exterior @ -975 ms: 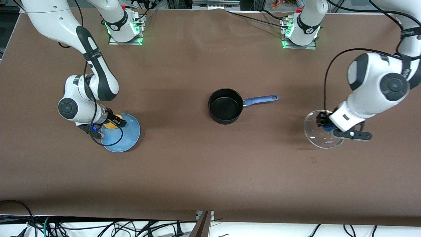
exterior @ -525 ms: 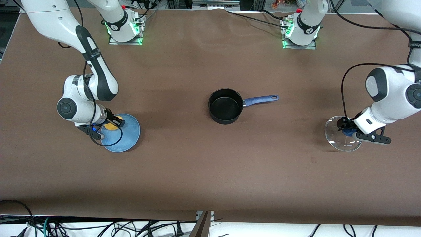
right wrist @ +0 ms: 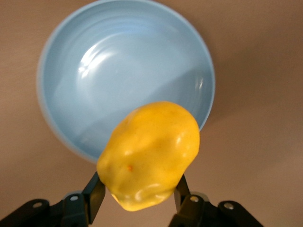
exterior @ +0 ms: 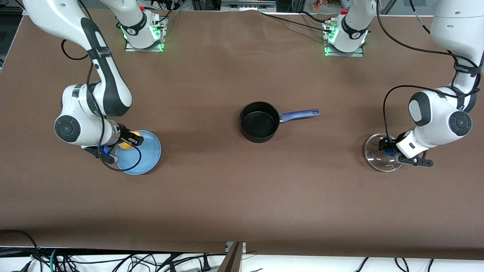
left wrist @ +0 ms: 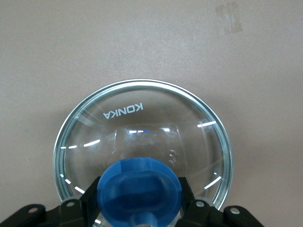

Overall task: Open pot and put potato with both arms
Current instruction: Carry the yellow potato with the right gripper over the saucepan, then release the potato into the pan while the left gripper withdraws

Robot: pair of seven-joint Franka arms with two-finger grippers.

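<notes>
Changes since the frame half a second earlier: the left gripper (exterior: 386,148) with its glass lid (exterior: 381,160) has shifted back toward the pot and slightly farther from the front camera. The right arm's elbow and wrist have drawn outward toward the right arm's end of the table, and the potato (exterior: 127,143) sits at the plate's 10 o'clock edge rather than farther in over the disc. The pot has not moved.

Containers:
- Pot (exterior: 259,121): black saucepan, table centre, uncovered, interior bare. Blue handle (exterior: 299,115) points to 3 o'clock, toward the left arm's end.
- Plate (exterior: 143,156): light blue, at the right arm's end of the table, its dish bare in the right wrist view (right wrist: 125,71).
- Lid: clear glass with metal rim and blue knob (left wrist: 139,188), at the left arm's end of the table; whether it touches the cloth cannot be told.

Grippers:
- Right gripper (right wrist: 137,189): fingers clamped on either side of the potato (right wrist: 149,153), held above the plate's rim.
- Left gripper (left wrist: 139,198): fingers closed against both sides of the lid's knob.

Open room: bare brown tabletop (exterior: 204,181) lies between plate and pot, and between pot and lid. The lid is well in from the table edges.
</notes>
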